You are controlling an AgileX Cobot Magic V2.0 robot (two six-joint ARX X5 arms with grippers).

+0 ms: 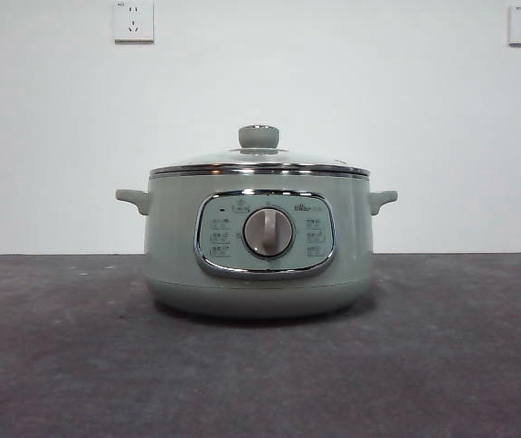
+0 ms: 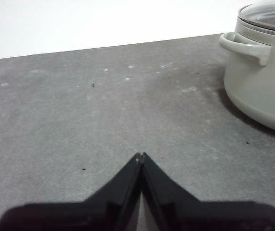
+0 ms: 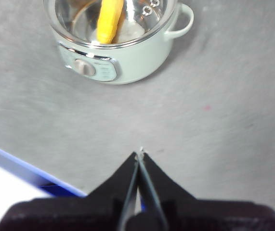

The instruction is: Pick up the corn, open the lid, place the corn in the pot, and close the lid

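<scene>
The pale sage-green pot [image 1: 258, 242] stands in the middle of the grey table, its dial panel facing the front camera. The glass lid [image 1: 258, 162] with its green knob sits shut on the pot. The corn [image 3: 109, 20] lies inside the pot, seen through the lid in the right wrist view. My left gripper [image 2: 140, 155] is shut and empty, low over the table beside the pot [image 2: 260, 82]. My right gripper [image 3: 140, 153] is shut and empty, high above the table in front of the pot [image 3: 127, 53]. Neither arm shows in the front view.
A white wall with two sockets [image 1: 133, 20] stands behind the table. A blue-edged table border [image 3: 26, 171] shows in the right wrist view. Bare grey tabletop [image 1: 442, 365] lies around the pot.
</scene>
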